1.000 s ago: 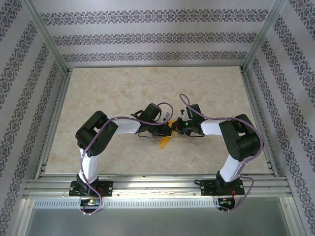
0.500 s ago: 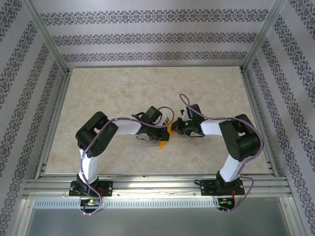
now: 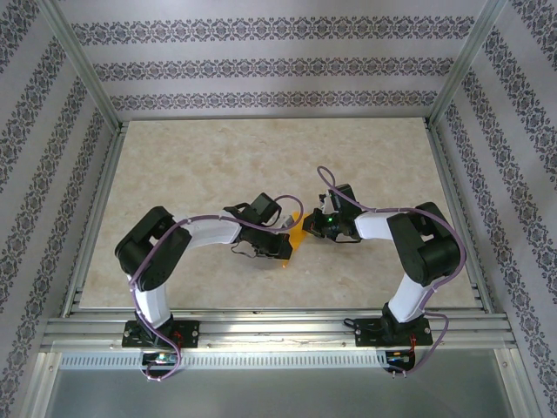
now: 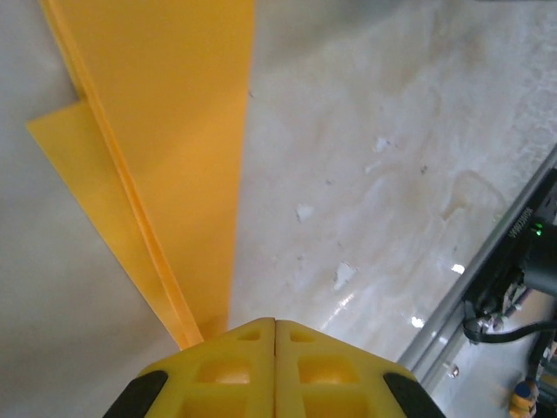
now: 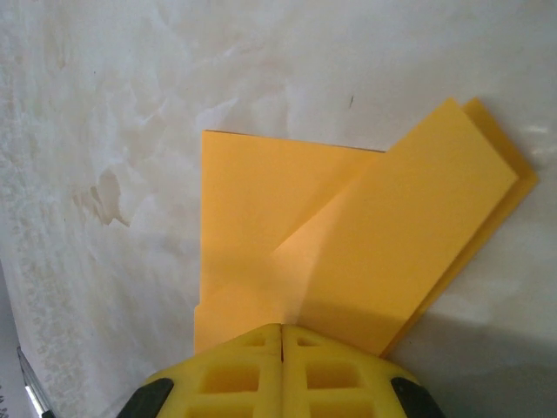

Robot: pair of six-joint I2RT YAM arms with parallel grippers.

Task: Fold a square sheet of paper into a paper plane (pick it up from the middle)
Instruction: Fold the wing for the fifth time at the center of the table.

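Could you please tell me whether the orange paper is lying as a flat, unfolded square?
No; the paper has a strip folded diagonally across another layer.

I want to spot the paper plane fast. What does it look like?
Find the beige table. Near its middle the left gripper and right gripper nearly meet. Between them lies the paper plane: flat, folded, the one bright orange thing.

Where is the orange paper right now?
In the top view, the folded orange paper lies on the table, near its middle, between the left tool and the right tool.
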